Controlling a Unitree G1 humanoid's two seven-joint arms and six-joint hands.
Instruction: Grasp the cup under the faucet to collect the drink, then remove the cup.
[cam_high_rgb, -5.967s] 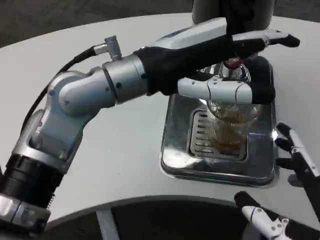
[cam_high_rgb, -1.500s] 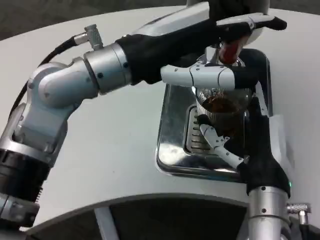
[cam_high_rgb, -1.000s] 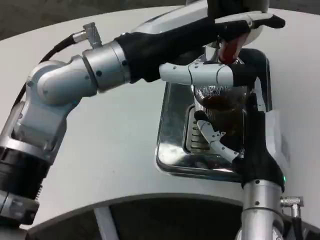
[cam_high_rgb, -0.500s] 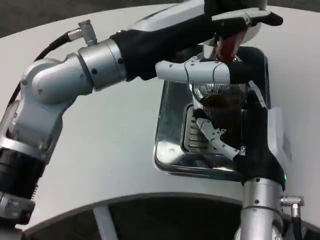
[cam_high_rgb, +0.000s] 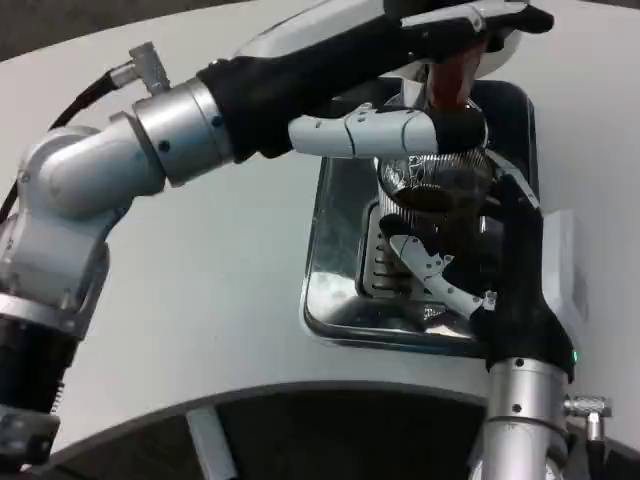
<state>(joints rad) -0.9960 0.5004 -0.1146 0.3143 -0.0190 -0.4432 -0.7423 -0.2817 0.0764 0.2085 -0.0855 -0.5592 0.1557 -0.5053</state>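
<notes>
A clear ribbed cup (cam_high_rgb: 440, 185) with brown drink in it stands under the faucet, over the grille of the shiny drip tray (cam_high_rgb: 335, 290). My right hand (cam_high_rgb: 500, 265) comes up from below and holds the cup; its white fingers (cam_high_rgb: 432, 268) wrap the cup's front. My left arm reaches across from the left. The left hand (cam_high_rgb: 410, 55) is at the faucet's red lever (cam_high_rgb: 447, 78), fingers over the top of it and the thumb (cam_high_rgb: 365, 132) lying below, across the cup's rim. The cup's base is hidden by my right hand.
The dark dispenser base (cam_high_rgb: 512, 110) rises behind the tray. The white round table (cam_high_rgb: 200, 290) spreads to the left, and its curved front edge (cam_high_rgb: 250, 395) runs close beneath the tray. My left forearm (cam_high_rgb: 170, 140) spans the space left of the tray.
Six seconds ago my right hand lay open at the table's front right; it has since moved across and closed round the cup. The whole picture has drifted a little; the left hand stays at the lever.
</notes>
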